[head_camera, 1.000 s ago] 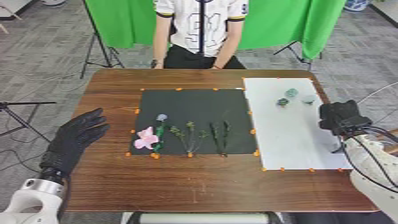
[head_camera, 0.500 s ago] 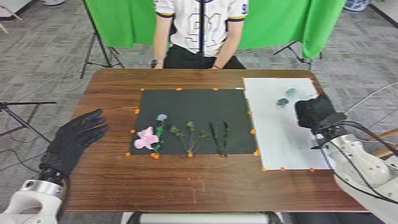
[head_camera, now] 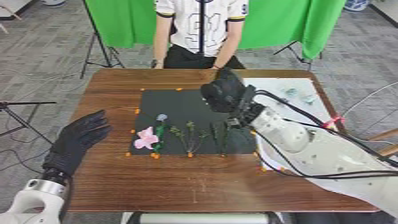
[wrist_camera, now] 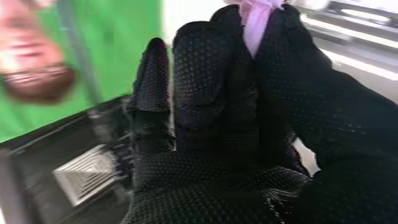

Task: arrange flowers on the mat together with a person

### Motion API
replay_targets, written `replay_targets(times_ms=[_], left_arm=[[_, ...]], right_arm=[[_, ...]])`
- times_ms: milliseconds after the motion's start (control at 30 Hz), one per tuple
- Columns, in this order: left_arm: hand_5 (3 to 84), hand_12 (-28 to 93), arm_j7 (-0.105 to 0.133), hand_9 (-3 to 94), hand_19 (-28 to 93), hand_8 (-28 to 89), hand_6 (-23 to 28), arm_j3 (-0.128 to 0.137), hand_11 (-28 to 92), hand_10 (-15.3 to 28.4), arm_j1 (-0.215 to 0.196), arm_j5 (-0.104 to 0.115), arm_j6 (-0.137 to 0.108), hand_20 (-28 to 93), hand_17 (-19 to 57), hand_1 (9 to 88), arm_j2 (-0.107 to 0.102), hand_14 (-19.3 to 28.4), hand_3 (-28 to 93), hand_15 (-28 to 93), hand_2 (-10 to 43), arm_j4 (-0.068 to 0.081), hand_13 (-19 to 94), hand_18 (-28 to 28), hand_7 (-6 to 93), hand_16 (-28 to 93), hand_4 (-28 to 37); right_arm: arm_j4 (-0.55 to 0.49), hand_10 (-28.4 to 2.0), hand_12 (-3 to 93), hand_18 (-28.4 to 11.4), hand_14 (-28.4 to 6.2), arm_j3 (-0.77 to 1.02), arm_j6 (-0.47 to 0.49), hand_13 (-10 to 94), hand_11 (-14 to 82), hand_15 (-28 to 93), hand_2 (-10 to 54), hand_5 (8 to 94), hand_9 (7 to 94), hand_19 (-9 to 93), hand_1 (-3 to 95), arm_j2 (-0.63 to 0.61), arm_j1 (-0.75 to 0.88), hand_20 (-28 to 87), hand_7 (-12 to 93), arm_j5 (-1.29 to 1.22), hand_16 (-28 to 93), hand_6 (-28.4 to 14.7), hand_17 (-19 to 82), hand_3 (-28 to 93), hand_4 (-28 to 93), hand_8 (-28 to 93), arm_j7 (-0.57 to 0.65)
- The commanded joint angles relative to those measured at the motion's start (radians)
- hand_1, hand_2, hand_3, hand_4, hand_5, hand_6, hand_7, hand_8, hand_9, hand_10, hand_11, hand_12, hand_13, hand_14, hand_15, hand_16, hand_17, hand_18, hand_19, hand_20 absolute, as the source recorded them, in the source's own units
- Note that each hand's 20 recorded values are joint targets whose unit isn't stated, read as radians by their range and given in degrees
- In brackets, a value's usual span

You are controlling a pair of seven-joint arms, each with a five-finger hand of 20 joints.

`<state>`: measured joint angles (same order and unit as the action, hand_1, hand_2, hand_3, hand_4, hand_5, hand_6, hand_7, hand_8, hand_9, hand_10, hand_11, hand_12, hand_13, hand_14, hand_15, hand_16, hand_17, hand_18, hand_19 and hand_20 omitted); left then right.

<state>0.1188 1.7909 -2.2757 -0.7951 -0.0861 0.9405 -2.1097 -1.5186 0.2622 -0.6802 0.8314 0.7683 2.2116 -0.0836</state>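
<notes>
Lately, the right hand has crossed from the right-hand edge of the white sheet to above the black mat, at its far right corner. In the right wrist view, its fingers lie close together and, with the thumb, clamp a pale lilac flower at their tips; the stem cannot be made out. The left hand has not moved: fingers apart and relaxed, by the left edge of the brown wooden table.

Toward the mat's near edge, as I see it from the room, lie, left to right, a pink flower, a blue-grey flower head, a leafy green sprig and dark green stems. These match the earlier arrangement. Two pale green rosettes remain near the sheet's far right corner. A small pink patch, unidentified, has come into sight by the sheet's right edge.

Significance: the fetching part appears done, and placing comes next. The hand would need to lower over a chosen spot and part gently; thin petals could crease, and a low wrist might drag the dark stems.
</notes>
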Motion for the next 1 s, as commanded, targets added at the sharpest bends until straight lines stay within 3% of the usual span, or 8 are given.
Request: replay_targets(times_ms=[33, 100, 300, 433, 567, 1000], left_arm=[[36.8, 17, -0.008, 32.4, 49, -9, 4.7, -0.015, 24, 11.8, -0.012, -0.001, -0.007, 7, -5.7, 26.7, 0.004, 15.0, 72, 34, -1.0, 0.002, 28, 20.5, 18.1, -1, -26.1], [36.8, 17, -0.008, 32.4, 49, -9, 4.7, -0.021, 24, 11.8, -0.003, -0.001, -0.005, 7, -5.8, 26.7, 0.001, 14.9, 72, 34, -1.0, 0.006, 28, 20.5, 18.1, -1, -26.1], [36.7, 17, -0.004, 32.3, 49, -9, 4.6, -0.027, 24, 11.8, 0.004, -0.002, -0.008, 7, -5.7, 26.7, -0.001, 15.0, 72, 34, -0.9, 0.009, 28, 20.5, 18.0, -1, -25.9], [36.7, 17, -0.008, 32.3, 49, -9, 4.6, -0.033, 24, 11.9, 0.027, -0.001, -0.005, 7, -5.7, 26.7, 0.000, 14.9, 72, 34, -1.0, 0.022, 28, 20.5, 18.0, -1, -26.0], [36.7, 17, 0.001, 32.4, 49, -8, 4.6, -0.033, 24, 11.9, 0.012, 0.001, -0.010, 7, -5.8, 26.6, -0.008, 14.9, 72, 34, -1.0, 0.012, 28, 20.6, 18.1, -1, -26.0], [36.7, 17, 0.005, 32.3, 49, -9, 4.6, -0.027, 24, 11.9, 0.009, 0.001, -0.014, 7, -5.8, 26.7, -0.009, 15.0, 72, 34, -1.1, 0.010, 28, 20.6, 18.2, -1, -26.2]], right_arm=[[0.073, -2.5, 55.4, -12.8, -0.4, -0.130, 0.045, 67, 25.8, 56, -9.5, 66.5, 78.3, 62, 49.3, 0.153, -0.159, 39, 55, 0.018, 43, 4.9, 26, 81, -28, -1, -0.029], [0.138, -2.5, 55.3, -12.8, -0.4, -0.137, 0.066, 67, 25.8, 56, -9.5, 66.5, 78.3, 62, 49.3, 0.205, -0.170, 39, 55, 0.011, 43, 4.9, 26, 81, -28, -1, -0.071], [0.164, -2.4, 54.5, -12.8, -0.2, -0.259, 0.091, 68, 25.1, 56, -9.5, 65.9, 78.4, 62, 49.4, 0.247, -0.236, 39, 56, -0.002, 43, 5.2, 25, 81, -28, -2, -0.040], [0.216, -2.3, 54.4, -12.7, -0.1, -0.278, 0.126, 68, 25.0, 55, -9.5, 65.8, 78.4, 62, 49.4, 0.284, -0.242, 39, 56, 0.014, 43, 5.2, 25, 81, -28, -2, -0.045], [0.216, -2.3, 54.4, -12.7, 0.0, -0.301, 0.130, 67, 24.8, 55, -9.5, 65.8, 78.3, 62, 49.3, 0.283, -0.254, 39, 56, 0.016, 43, 5.2, 25, 81, -28, -2, -0.026], [0.242, -2.3, 53.5, -12.6, 0.4, -0.325, 0.219, 67, 23.6, 53, -9.5, 65.6, 78.3, 61, 49.6, 0.271, -0.299, 39, 56, 0.033, 43, 5.2, 25, 80, -28, -2, -0.050]])
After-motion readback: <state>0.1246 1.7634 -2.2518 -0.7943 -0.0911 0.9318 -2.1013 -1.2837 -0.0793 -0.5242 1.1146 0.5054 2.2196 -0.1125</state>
